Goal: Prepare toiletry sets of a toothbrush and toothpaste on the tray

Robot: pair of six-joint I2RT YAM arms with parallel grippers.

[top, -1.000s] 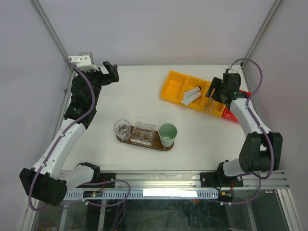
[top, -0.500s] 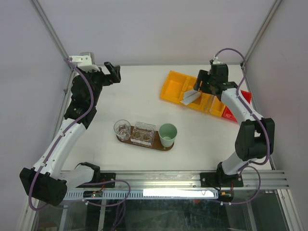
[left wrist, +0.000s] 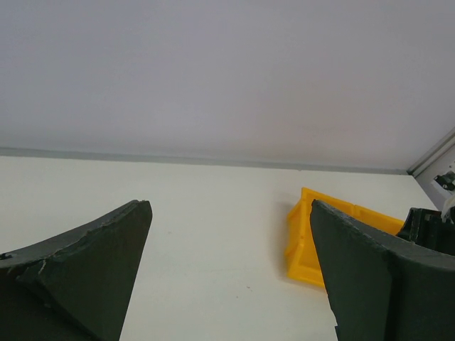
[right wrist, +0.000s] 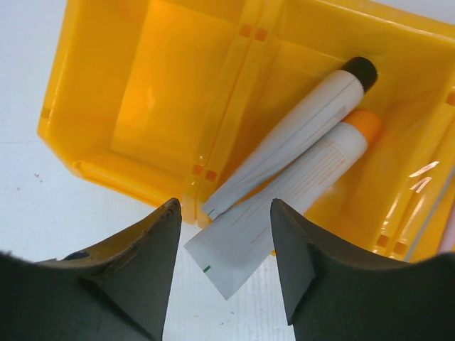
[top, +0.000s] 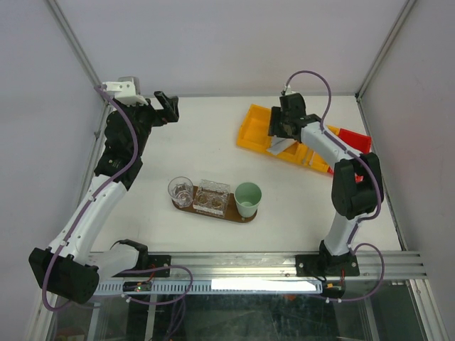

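Your right gripper [right wrist: 224, 207] is hanging with its fingers apart and nothing between them, directly above the flat tail ends of two white tubes. Over the last second it has been swinging along the yellow bin [right wrist: 128, 186], away from the far-right compartment and across to this one. In my judgement you are now lining up a toothpaste pick rather than a brush pick.

Just ahead of the fingertips, the black-capped tube [right wrist: 298, 131] and the orange-capped tube [right wrist: 306, 181] are lying side by side and touching. Both are running diagonally away to the gripper's right, with their tails overhanging the bin's near wall. Because they are touching, closing here is risking a double grab. I cannot make out the brushes clearly.

Well behind the gripper and off to its left, the tray [top: 245, 219] is sitting unchanged. It is carrying a glass [top: 180, 190] and a mint cup [top: 248, 195], but no tube or brush, so no set is started.

Your left gripper [left wrist: 229, 213] is also standing open and empty, parked far across the table and barely shifting.
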